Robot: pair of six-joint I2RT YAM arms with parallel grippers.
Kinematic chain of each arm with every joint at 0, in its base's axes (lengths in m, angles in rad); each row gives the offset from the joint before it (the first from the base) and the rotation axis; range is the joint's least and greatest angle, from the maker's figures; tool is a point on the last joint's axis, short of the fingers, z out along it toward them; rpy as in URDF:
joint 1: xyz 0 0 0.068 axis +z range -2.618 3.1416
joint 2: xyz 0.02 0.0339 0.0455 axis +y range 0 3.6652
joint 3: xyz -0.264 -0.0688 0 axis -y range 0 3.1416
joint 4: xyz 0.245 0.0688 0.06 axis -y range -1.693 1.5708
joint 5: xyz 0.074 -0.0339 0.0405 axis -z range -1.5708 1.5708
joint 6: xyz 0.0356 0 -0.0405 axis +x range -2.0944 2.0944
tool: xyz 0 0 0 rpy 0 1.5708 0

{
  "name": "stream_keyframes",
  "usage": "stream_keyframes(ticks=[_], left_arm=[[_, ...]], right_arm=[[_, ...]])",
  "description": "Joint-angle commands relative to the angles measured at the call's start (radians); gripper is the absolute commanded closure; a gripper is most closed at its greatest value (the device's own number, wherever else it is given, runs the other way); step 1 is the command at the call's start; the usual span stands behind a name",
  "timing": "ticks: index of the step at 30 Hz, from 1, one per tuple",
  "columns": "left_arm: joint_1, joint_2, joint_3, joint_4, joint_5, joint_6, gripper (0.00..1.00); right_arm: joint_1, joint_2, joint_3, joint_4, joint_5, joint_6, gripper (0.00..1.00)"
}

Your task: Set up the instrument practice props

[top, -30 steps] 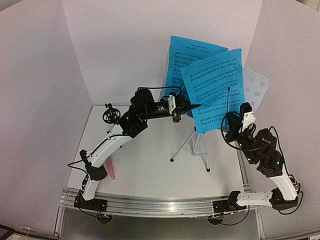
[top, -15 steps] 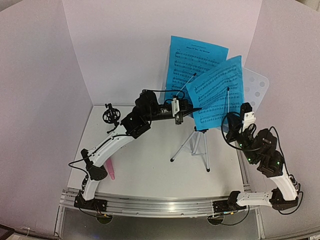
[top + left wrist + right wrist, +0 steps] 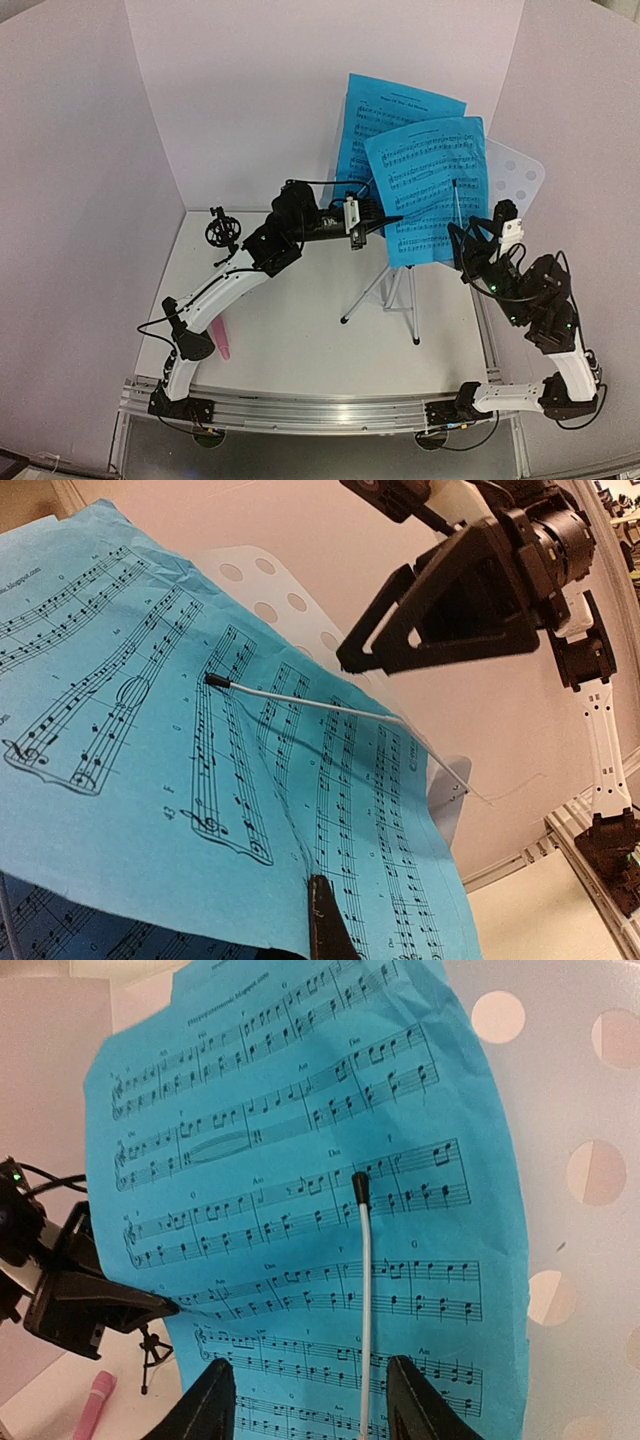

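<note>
Blue sheets (image 3: pixel 430 185) lean on pale desk (image 3: pixel 520 185), left claw (image 3: pixel 392 216) seemingly pinching one, right claw (image 3: pixel 308 1385) spread.

Rear sheet-music page (image 3: pixel 385 100): largely covered by the front page (image 3: pixel 425 190) standing ahead of the left pincer (image 3: pixel 393 216). Perforated desk (image 3: pixel 517 180): visible beyond both pincers. Left pincer's fingertips (image 3: pixel 322 912): just above the wrist view's lower edge; contact with the front page undeterminable.

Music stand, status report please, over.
Left claw shut on front page left edge. Right claw open, facing that page, holding nothing. Back page behind it, both on the stand, wire arm across the front one. Nothing in the way.
</note>
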Motion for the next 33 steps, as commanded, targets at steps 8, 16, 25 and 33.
stream_keyframes(ticks=[8, 16, 25, 33], left_arm=[[0.013, -0.048, -0.015, 0.042, 0.006, -0.007, 1.00], [0.015, -0.047, -0.020, 0.056, 0.014, -0.021, 1.00], [0.015, -0.055, -0.035, 0.069, 0.016, -0.031, 1.00], [0.015, -0.060, -0.038, 0.072, 0.029, -0.046, 1.00]], right_arm=[[0.002, 0.163, 0.433, -0.140, -0.017, -0.106, 0.29], [0.002, 0.325, 0.630, -0.138, 0.027, -0.339, 0.34], [0.002, 0.386, 0.639, -0.127, 0.077, -0.426, 0.30], [0.002, 0.327, 0.580, -0.096, 0.083, -0.407, 0.27]])
